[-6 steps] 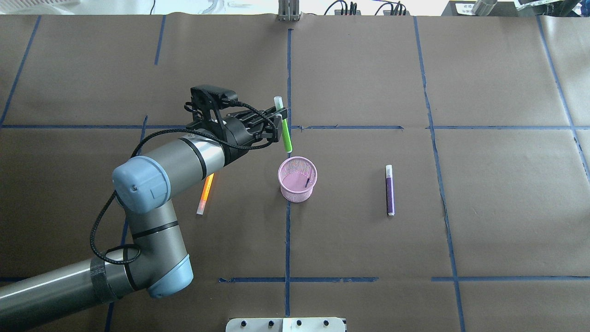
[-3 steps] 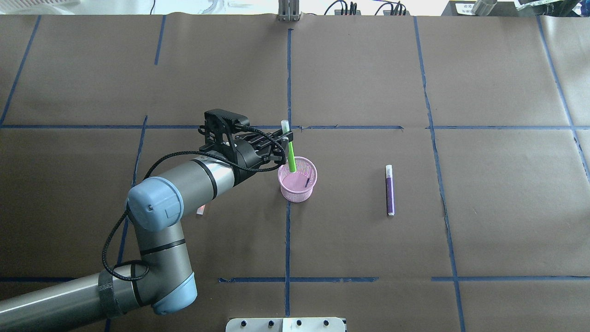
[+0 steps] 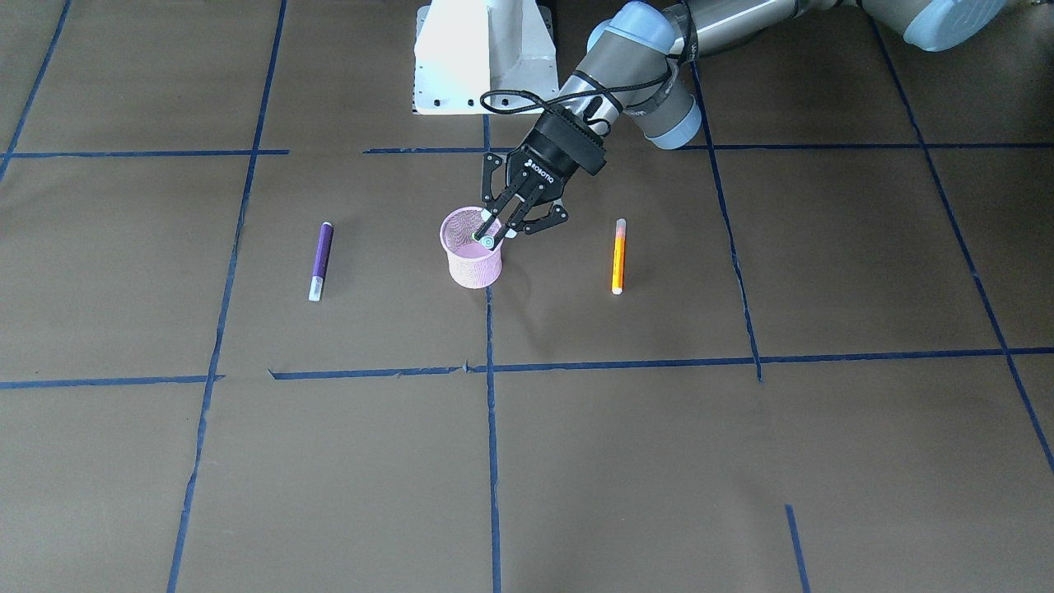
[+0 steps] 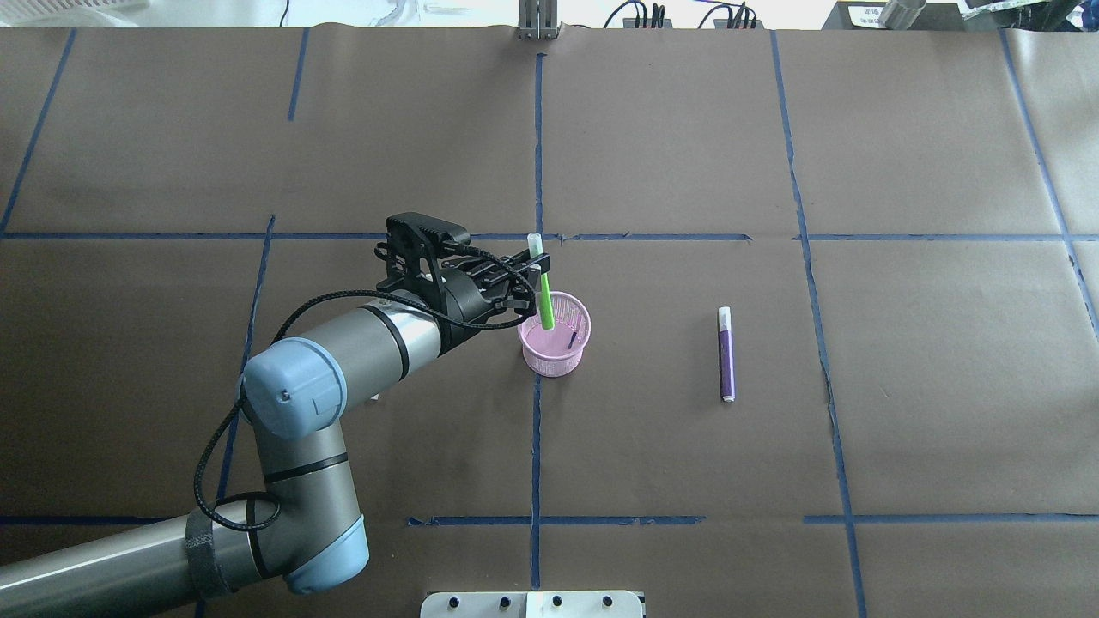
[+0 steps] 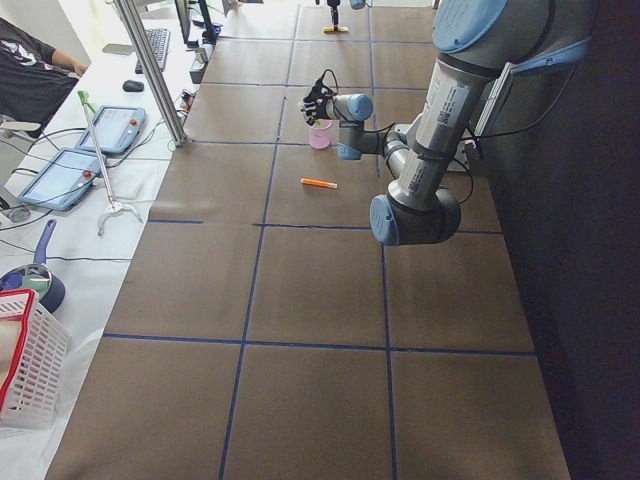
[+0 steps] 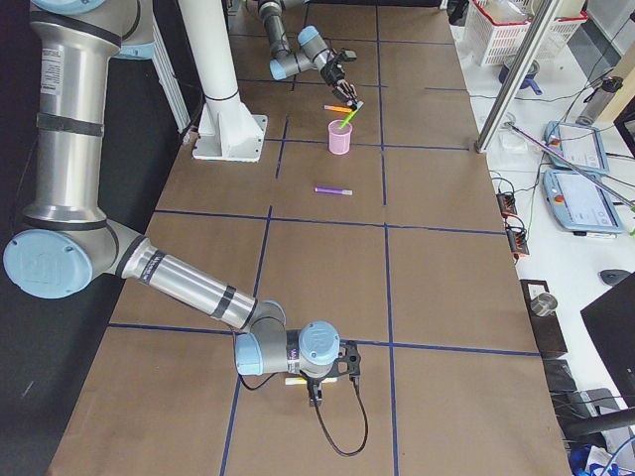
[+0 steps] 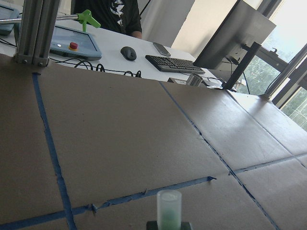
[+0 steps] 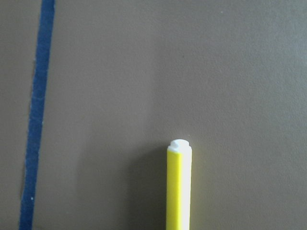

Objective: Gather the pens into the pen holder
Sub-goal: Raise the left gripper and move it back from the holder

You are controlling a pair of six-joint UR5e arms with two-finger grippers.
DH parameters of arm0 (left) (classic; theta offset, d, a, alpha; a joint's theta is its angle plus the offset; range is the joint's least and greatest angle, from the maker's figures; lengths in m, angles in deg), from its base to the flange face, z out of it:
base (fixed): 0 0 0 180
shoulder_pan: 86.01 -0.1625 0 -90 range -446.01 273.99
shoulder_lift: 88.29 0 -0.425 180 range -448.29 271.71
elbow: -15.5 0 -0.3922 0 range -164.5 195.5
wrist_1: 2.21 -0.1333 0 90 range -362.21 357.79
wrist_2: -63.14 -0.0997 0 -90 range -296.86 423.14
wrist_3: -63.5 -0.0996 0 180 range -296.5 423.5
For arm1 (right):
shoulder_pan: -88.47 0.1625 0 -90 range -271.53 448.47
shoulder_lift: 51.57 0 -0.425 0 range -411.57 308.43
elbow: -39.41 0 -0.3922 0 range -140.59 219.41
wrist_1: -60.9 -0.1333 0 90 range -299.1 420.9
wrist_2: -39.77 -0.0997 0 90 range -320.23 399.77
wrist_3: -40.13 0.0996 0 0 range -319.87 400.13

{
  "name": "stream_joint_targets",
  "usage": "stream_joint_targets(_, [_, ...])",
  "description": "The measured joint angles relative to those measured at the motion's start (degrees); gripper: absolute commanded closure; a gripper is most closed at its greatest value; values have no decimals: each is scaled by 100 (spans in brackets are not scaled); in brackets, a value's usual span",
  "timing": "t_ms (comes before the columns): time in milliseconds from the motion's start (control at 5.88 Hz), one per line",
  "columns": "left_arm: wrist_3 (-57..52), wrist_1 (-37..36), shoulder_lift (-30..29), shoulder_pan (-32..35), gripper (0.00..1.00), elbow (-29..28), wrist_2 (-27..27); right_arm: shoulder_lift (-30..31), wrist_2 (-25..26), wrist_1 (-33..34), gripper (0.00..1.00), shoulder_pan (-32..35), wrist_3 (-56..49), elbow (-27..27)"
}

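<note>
The pink mesh pen holder (image 4: 556,348) stands mid-table, also in the front view (image 3: 471,262). My left gripper (image 4: 534,264) is shut on the bright green pen (image 4: 545,300), near its pale cap. The pen stands tilted with its lower end inside the holder; its cap shows in the left wrist view (image 7: 169,207). The purple pen (image 4: 726,354) lies to the holder's right. The orange pen (image 3: 617,255) lies on the other side, under my left arm in the overhead view. A yellow pen (image 8: 178,187) lies below my right wrist camera. My right gripper (image 6: 319,375) is far off, wide open.
The brown paper table cover is gridded with blue tape (image 4: 536,446). The white robot base plate (image 3: 482,62) is at the near edge. An aluminium post (image 4: 538,21) stands at the far edge. Tablets and cables lie on the side desk (image 5: 70,170).
My left gripper has moved toward the robot and down with the green pen. The pen's lower end went from behind the holder into it. Over the last half second it barely moved.
</note>
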Motion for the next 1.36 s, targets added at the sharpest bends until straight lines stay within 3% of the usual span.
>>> stream_joint_targets(680, [-26,-43,21,69,0,103,37,0,-7,0,0,0,1,-6])
stream_joint_targets(851, [-37,-224,55,298,0,114,258,0,-7,0,0,0,1,-6])
stream_joint_targets(1021, [-38,-596,67,677,0,126,831,0,-7,0,0,0,1,-6])
stream_joint_targets(1361, [-40,-1662,72,1607,0,138,2623,0,-7,0,0,0,1,-5])
